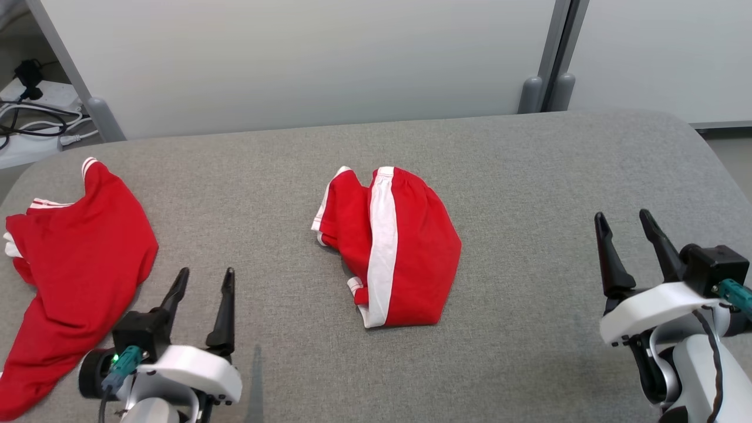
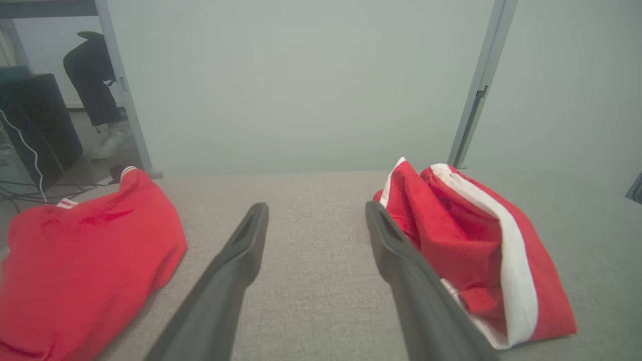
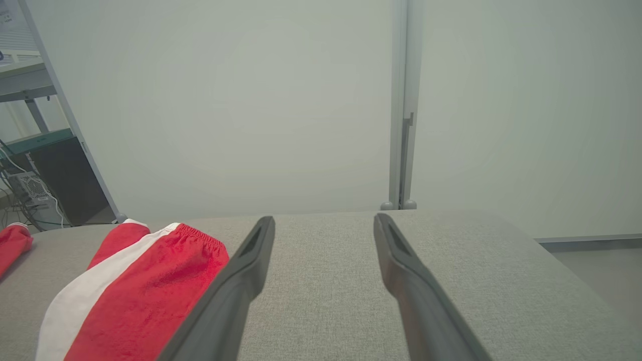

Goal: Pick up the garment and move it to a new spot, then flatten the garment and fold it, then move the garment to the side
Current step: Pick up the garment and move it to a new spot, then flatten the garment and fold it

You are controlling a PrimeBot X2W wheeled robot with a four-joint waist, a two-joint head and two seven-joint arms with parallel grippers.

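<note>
Head view is taken as the guide: the garment [image 1: 411, 252], a crumpled red bundle crossed by a white stripe [image 1: 383, 247], is seen lying near the middle of the table [image 1: 529, 164], ahead of both arms and between them. It is found ahead and to the right of the left gripper [image 1: 205, 271] and to the left of the right gripper [image 1: 621, 215], apart from both; the left gripper is judged slightly the nearer. Its long axis, marked by the stripe, is laid from the far side toward the robot, roughly in line with the fingers of either arm. Both grippers are held wide open, and nothing is gripped by either. In the left wrist view the garment [image 2: 451, 240] is shown just beside one finger of the left gripper [image 2: 316, 206], not between the two; in the right wrist view the garment [image 3: 150, 286] is placed low and left of the right gripper [image 3: 324, 218]. A second red garment [image 1: 82, 258] is spread at the table's left end, well apart from the first. The top is covered in flat grey woven cloth with rounded corners. Behind it, pale partition panels [image 1: 294, 59] are joined by a grey post [image 1: 552, 59], and cables [image 1: 35, 123] are seen at the far left.
</note>
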